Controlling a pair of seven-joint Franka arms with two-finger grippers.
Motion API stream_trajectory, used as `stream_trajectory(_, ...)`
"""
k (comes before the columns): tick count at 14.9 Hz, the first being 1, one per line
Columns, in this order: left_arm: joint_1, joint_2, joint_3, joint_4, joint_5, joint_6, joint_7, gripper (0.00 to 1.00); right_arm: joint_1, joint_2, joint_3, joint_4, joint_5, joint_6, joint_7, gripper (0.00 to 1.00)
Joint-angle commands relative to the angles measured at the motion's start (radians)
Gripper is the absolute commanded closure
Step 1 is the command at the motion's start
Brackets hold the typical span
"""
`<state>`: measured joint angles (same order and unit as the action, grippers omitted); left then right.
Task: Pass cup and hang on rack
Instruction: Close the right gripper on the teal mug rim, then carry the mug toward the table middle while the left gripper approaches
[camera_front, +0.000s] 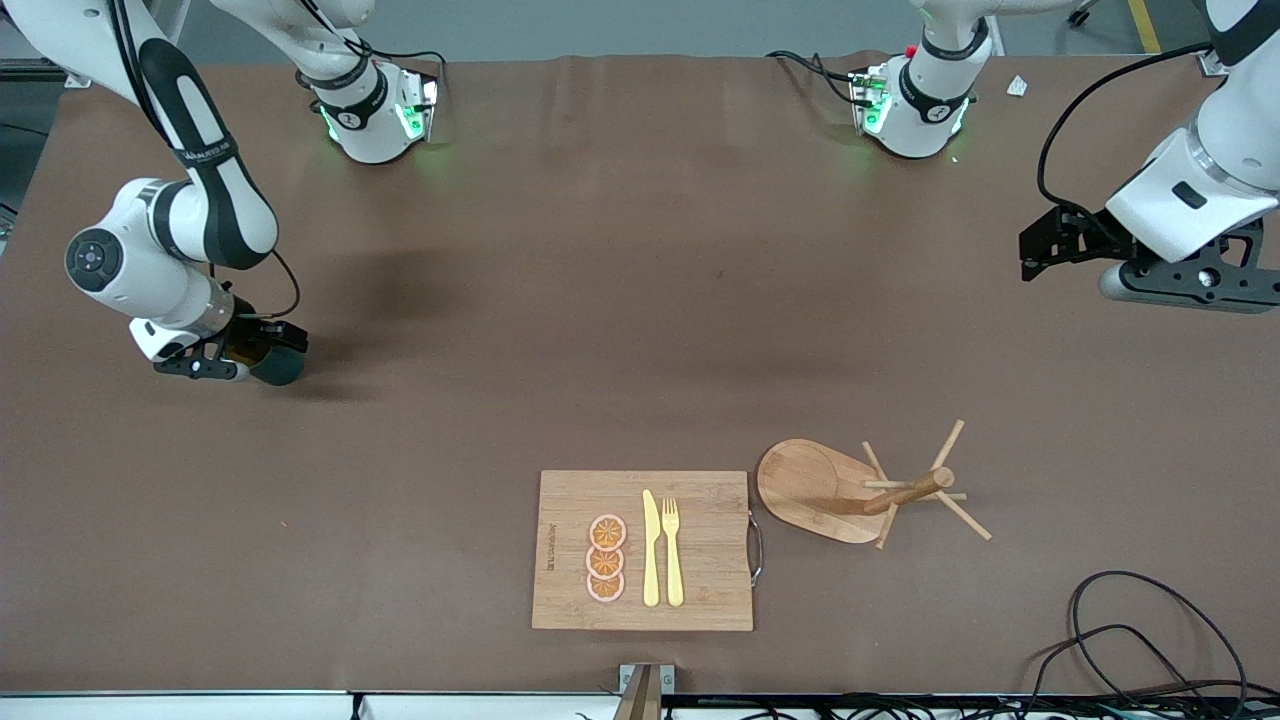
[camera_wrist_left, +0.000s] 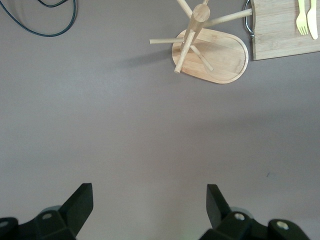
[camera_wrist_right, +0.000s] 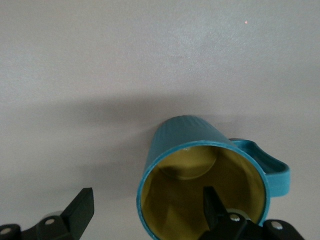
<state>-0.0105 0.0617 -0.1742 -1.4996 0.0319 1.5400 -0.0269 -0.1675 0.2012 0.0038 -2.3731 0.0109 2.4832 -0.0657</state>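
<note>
front cam: high, faces the arms, whole table (camera_front: 640, 330) | left wrist: looks down from well up, shares rack (camera_wrist_left: 210, 55) with front | right wrist: close over cup (camera_wrist_right: 200, 180)

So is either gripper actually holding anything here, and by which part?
Nothing is held yet. The right gripper is open, straddling the cup's rim, one finger inside, one outside. The left gripper hangs open and empty over bare table.

White arms, black bands, cables, green-lit bases.
</note>
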Motion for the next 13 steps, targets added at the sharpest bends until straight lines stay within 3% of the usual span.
stream_trajectory(1, -0.003, 0.003, -0.010, 0.010, 0.000, 0.002, -0.001, 0.00, -0.014, 0.001, 0.010, -0.005, 0.011, 0.010, -0.006, 0.19)
stream_trajectory(7, -0.003, 0.003, -0.015, 0.012, 0.000, 0.002, -0.002, 0.00, -0.015, -0.002, 0.010, -0.008, 0.012, 0.000, -0.005, 0.61)
stream_trajectory(13, -0.003, 0.003, -0.015, 0.012, 0.000, 0.002, -0.002, 0.00, -0.017, 0.000, 0.010, -0.009, 0.012, -0.001, -0.005, 0.90)
